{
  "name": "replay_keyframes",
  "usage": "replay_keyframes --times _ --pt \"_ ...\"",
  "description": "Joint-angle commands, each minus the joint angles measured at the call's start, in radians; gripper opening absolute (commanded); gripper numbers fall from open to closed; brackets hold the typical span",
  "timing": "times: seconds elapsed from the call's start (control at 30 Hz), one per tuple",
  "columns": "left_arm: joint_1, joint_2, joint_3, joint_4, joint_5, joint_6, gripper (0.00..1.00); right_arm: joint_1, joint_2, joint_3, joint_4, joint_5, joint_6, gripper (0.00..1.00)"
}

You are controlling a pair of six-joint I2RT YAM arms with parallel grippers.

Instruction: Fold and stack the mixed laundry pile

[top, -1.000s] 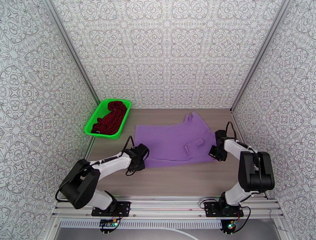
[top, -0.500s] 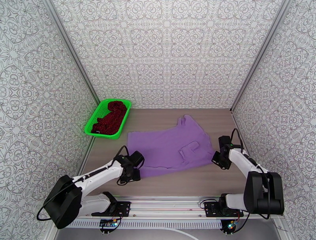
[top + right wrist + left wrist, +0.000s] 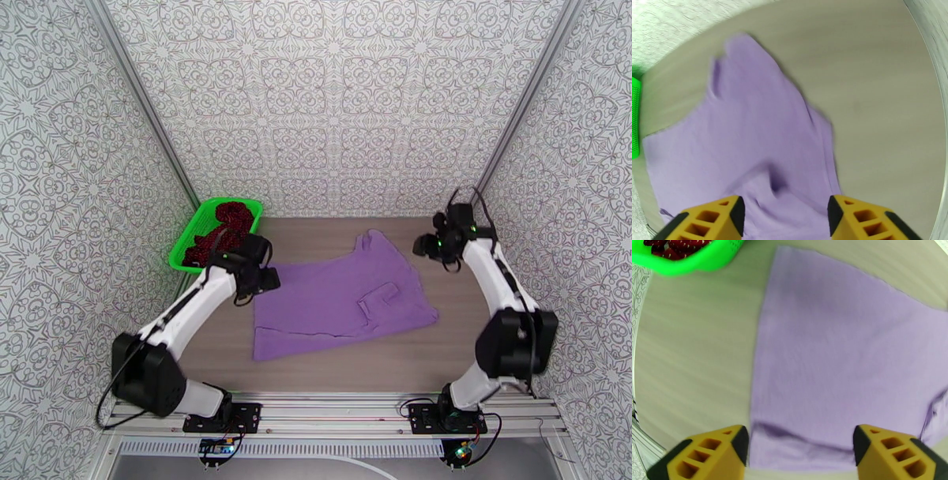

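Lying flat, T-shirt (image 3: pixel 340 304), beneath left gripper (image 3: pixel 801 442)

A wide strip of the surface (image 3: pixel 355 367) is seen bare along the lower part of the top view, below the purple T-shirt (image 3: pixel 332 304) spread flat over the middle. More bare room is found at upper right, between the shirt and the patterned wall (image 3: pixel 569 197). The upper left corner is blocked by the green basket (image 3: pixel 183 256). The left claw (image 3: pixel 254 278) is held wide apart just beside that basket, and the right claw (image 3: pixel 434 246) is likewise spread, at upper right.
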Motion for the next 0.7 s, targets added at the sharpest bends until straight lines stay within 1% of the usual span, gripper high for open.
replay_keyframes --times 0.0,0.07,0.2,0.33,0.5,0.57,0.67 --pt "0.057 0.133 0.073 0.080 0.053 0.078 0.63 -0.005 0.167 0.175 -0.037 -0.100 -0.134 0.67" --pt "0.075 0.215 0.123 0.117 0.047 0.090 0.61 -0.003 0.271 0.293 -0.042 -0.125 -0.154 0.71" --pt "0.094 0.342 0.209 0.173 0.030 0.093 0.61 0.001 0.448 0.499 -0.076 -0.173 -0.160 0.75" --pt "0.105 0.444 0.294 0.212 -0.013 0.097 0.61 0.017 0.595 0.675 -0.104 -0.219 -0.159 0.75" --pt "0.107 0.563 0.407 0.189 -0.090 0.107 0.61 0.045 0.756 0.884 -0.155 -0.218 -0.150 0.74" --pt "0.107 0.599 0.447 0.168 -0.116 0.108 0.61 0.053 0.803 0.935 -0.161 -0.220 -0.138 0.74" --pt "0.109 0.639 0.482 0.147 -0.145 0.098 0.62 0.067 0.838 0.949 -0.138 -0.226 -0.111 0.73"
